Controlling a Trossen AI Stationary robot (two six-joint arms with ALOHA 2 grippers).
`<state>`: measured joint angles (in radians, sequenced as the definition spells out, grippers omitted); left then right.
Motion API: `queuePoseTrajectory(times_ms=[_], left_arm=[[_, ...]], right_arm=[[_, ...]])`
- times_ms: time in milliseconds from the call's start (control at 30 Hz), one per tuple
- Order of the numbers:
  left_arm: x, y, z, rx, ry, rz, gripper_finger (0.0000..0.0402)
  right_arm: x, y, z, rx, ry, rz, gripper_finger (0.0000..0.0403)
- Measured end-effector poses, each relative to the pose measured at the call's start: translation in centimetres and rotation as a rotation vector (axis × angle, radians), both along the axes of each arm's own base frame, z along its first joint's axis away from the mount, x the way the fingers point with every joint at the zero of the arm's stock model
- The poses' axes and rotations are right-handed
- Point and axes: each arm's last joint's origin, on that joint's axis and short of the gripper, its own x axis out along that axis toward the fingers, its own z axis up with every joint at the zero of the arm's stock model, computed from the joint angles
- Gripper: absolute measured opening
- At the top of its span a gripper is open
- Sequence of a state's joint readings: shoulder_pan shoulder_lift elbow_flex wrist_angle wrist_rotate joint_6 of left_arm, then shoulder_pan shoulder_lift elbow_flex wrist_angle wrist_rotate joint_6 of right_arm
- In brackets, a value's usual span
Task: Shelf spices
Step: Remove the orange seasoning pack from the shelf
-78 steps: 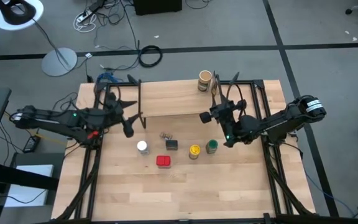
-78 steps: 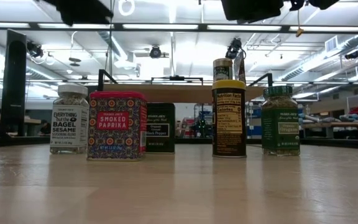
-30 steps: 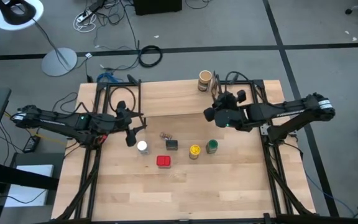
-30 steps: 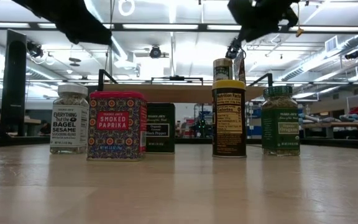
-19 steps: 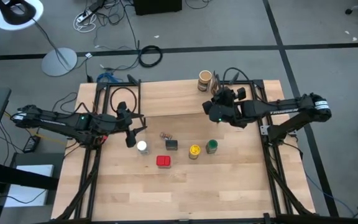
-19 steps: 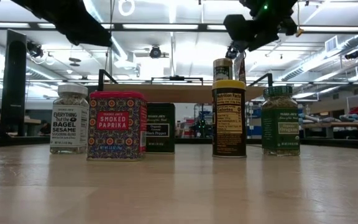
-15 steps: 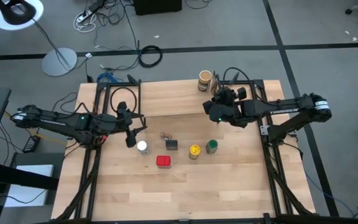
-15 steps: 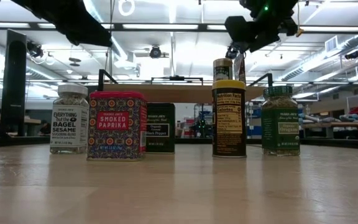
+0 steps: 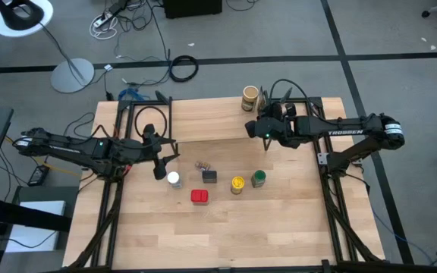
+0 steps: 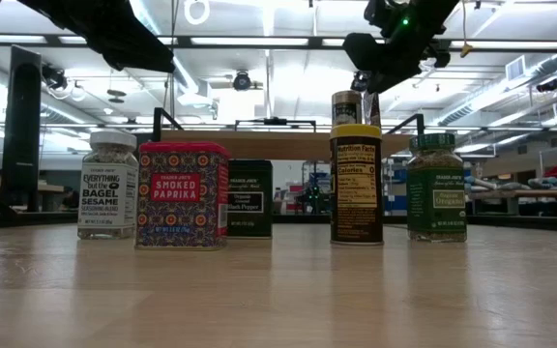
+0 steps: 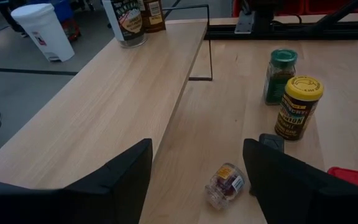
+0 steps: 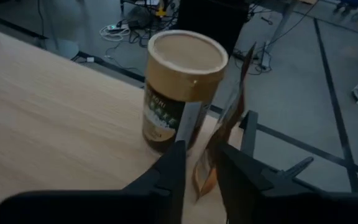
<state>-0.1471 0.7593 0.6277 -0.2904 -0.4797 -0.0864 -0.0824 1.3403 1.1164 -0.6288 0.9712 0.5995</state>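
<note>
From above: find the shelf (image 9: 203, 121) along the far side of the table (image 9: 226, 235), with only the brown canister (image 9: 250, 98) and a thin brown packet standing on it, at its right end. Place the right gripper (image 9: 258, 130) over that same end, just in front of the canister. Place the left gripper (image 9: 160, 168) just off the shelf's left front, near the white-lidded jar (image 9: 174, 179). Count the rest in front of the shelf, off it: red tin (image 9: 199, 197), dark tin (image 9: 209, 177), yellow-lidded jar (image 9: 237, 183), green jar (image 9: 259, 178), and a small jar (image 9: 202, 164) lying on its side closest to the shelf.

At table height: see four jars and tins upright in a row before the shelf, with the dark tin set a little behind them and the canister above and behind.

Left wrist: spread wide, holding nothing, aimed along the shelf's front edge.

Right wrist: looks at the canister on the shelf, with the thin brown packet (image 12: 225, 121) just beside it. Nearly closed; cannot tell whether clamped on anything.

Judging the handling: likely light, rigid, smooth glass and tin, so prone to slip. Best to pinch across the body below the lid, or across a tin's flat sides. Expect the lying jar to roll.
</note>
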Motion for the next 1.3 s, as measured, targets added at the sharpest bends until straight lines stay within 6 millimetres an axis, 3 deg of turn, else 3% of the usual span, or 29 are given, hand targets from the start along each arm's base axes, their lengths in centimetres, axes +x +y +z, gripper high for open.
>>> queuePoseTrajectory(times_ms=[167, 467, 633, 767, 900, 1000, 1133, 1300], left_arm=[[0.0, 0.0, 0.0, 0.0, 0.001, 0.0, 0.0257], [0.0, 0.0, 0.0, 0.0, 0.001, 0.0, 0.0257], [0.0, 0.0, 0.0, 0.0, 0.001, 0.0, 0.0257], [0.0, 0.0, 0.0, 0.0, 0.002, 0.0, 0.0257], [0.0, 0.0, -0.1, 0.0, 0.008, 0.0, 0.0257], [-0.1, 0.0, -0.3, 0.003, 0.03, 0.0, 0.0257], [-0.2, 0.0, -0.4, 0.005, 0.044, 0.0, 0.0257], [-0.2, 0.0, -0.4, 0.003, 0.043, 0.0, 0.0257]], right_arm=[[0.1, 0.1, -0.1, 0.019, 0.017, 0.033, 0.0009], [0.3, 1.7, -0.1, 0.044, -0.011, 0.091, 0.0002], [0.4, 4.1, 0.3, 0.063, -0.039, 0.167, 0.0001], [0.2, 6.4, 2.1, 0.047, -0.025, 0.26, 0.0001], [-1.1, 8.8, 4.7, -0.05, 0.103, 0.444, 0.0001], [-2.1, 10.8, 4.8, -0.176, 0.261, 0.549, 0.0], [-4.3, 11.2, 4.5, -0.237, 0.293, 0.446, 0.0], [-6.8, 10.0, 3.4, -0.23, 0.29, 0.249, 0.0]])
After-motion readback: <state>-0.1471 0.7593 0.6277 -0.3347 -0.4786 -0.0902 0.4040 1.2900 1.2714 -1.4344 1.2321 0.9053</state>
